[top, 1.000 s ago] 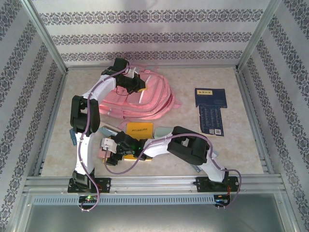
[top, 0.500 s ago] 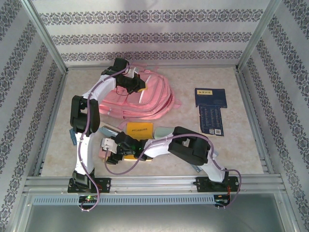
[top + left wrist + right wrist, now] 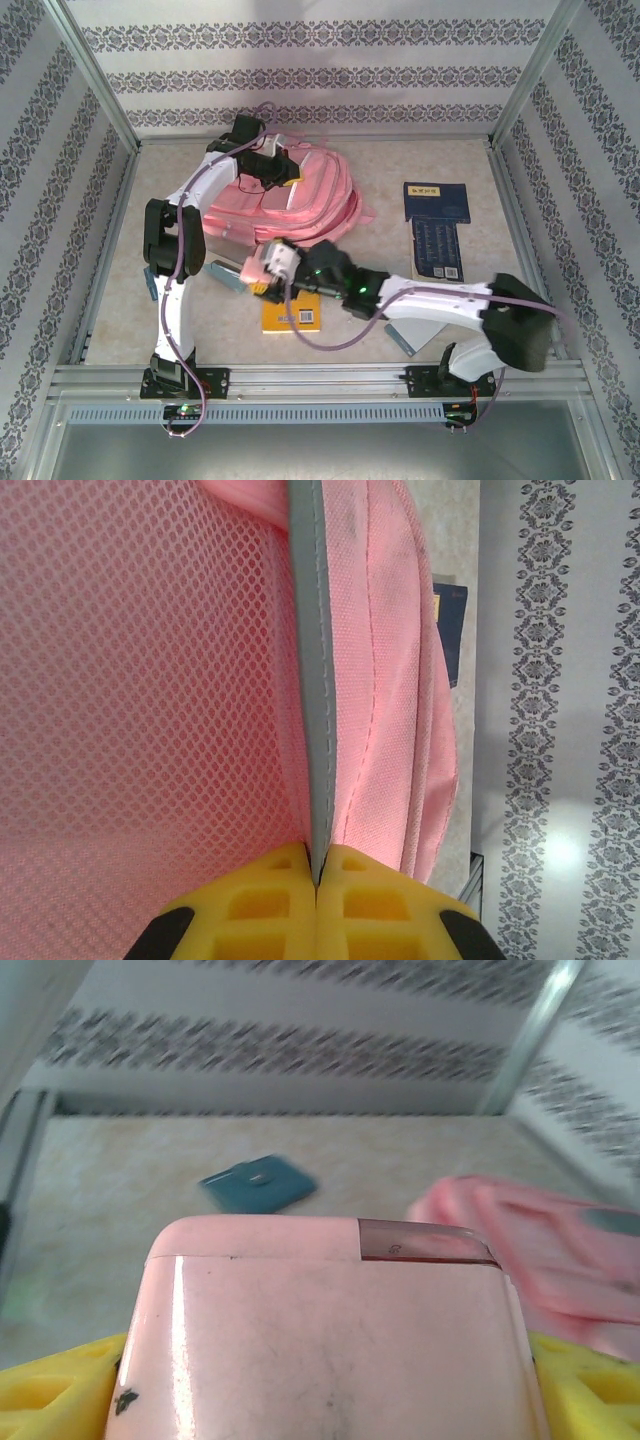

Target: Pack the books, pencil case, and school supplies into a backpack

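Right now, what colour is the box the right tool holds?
Pale pink box; right wrist view shows it best.

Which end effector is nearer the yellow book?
Right. The right end effector, holding the pink box, is beside the yellow book; the left end effector pinches the backpack beyond.

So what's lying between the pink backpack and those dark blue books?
Nothing. In the top view, the stretch of table between the backpack and the books is bare.
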